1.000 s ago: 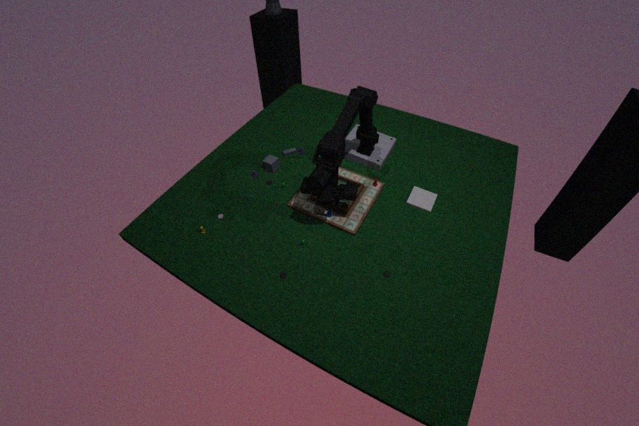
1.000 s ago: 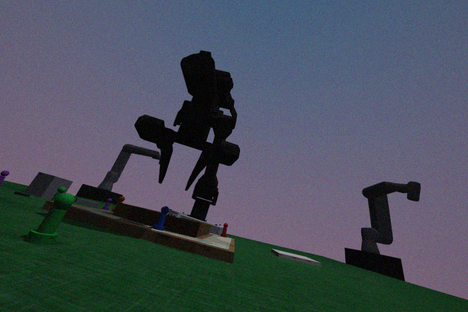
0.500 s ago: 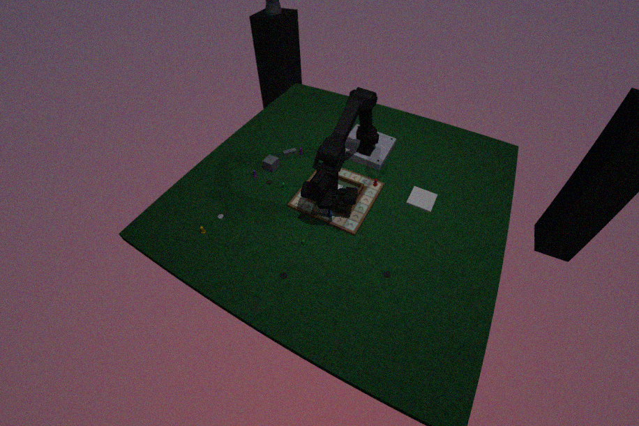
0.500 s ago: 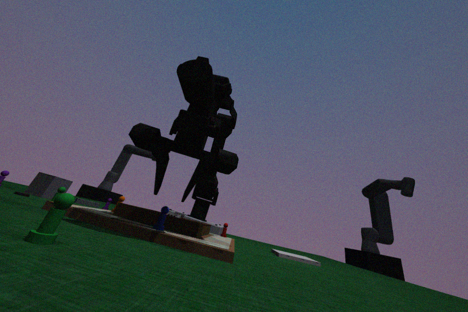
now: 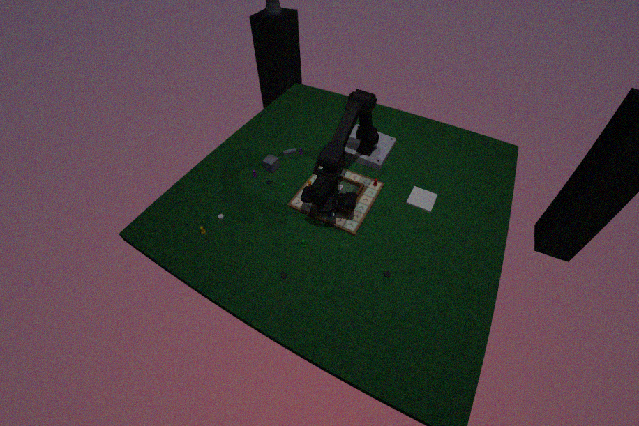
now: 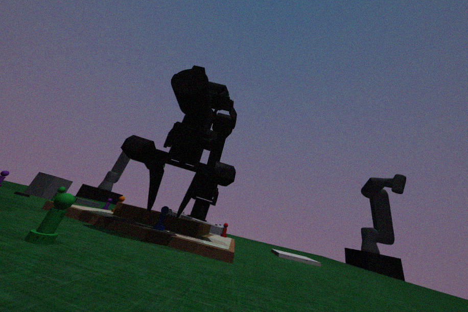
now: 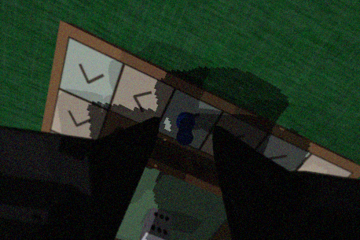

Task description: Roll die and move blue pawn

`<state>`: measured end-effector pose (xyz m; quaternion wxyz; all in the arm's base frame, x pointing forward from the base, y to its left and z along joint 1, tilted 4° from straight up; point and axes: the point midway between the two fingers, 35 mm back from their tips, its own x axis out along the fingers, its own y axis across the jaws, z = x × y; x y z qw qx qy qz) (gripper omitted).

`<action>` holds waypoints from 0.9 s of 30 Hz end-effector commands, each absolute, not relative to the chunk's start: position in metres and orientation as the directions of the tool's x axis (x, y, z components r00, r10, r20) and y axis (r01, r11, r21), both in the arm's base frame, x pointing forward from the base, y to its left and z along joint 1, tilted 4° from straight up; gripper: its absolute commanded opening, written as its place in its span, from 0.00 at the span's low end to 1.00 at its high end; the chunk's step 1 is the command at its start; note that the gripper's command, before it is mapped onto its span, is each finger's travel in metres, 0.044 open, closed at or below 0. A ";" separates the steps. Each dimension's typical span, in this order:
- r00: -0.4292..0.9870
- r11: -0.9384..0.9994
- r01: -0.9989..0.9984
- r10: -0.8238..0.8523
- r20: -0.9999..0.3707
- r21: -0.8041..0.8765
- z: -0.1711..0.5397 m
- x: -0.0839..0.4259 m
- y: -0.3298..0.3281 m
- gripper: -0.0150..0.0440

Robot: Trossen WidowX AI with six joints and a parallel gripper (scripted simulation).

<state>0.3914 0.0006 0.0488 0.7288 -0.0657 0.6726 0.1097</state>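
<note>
My blue pawn (image 7: pixel 185 127) (image 6: pixel 163 217) stands on a square of the board's (image 7: pixel 55 72) (image 5: pixel 364 208) (image 6: pixel 204 249) outer track, on the side nearest the camera in the exterior view. My gripper (image 7: pixel 186 127) (image 6: pixel 164 211) (image 5: pixel 327 213) hangs low over the board, half open, with one finger on each side of the pawn's head and a gap on both sides. The grey die (image 7: pixel 156 223) lies in the green tray (image 7: pixel 135 205) in the board's middle, at the bottom edge of the wrist view. The arm hides the pawn in the top view.
A red pawn (image 5: pixel 375 183) (image 6: pixel 224 229) and an orange pawn (image 5: pixel 310 183) (image 6: pixel 120 199) stand on the board. A large green pawn (image 6: pixel 50 221) stands on the mat to the left. A white tile (image 5: pixel 421 198) (image 6: pixel 296 257) lies to the right, and a grey block (image 5: pixel 270 162) behind on the left.
</note>
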 end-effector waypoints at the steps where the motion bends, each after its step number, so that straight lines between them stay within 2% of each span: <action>1: 0.055 0.968 -0.245 0.066 -0.996 0.051 0.036 0.388 0.001 0.59; 5: 0.055 0.968 -0.245 0.066 -0.996 0.051 0.035 0.388 0.001 0.59; 11: 0.055 0.968 -0.245 0.066 -0.996 0.051 0.035 0.388 0.001 0.33; 17: 0.055 0.968 -0.245 0.066 -0.996 0.051 0.035 0.388 0.001 0.26; 27: 0.056 0.968 -0.245 0.066 -0.996 0.051 0.064 0.393 -0.002 0.25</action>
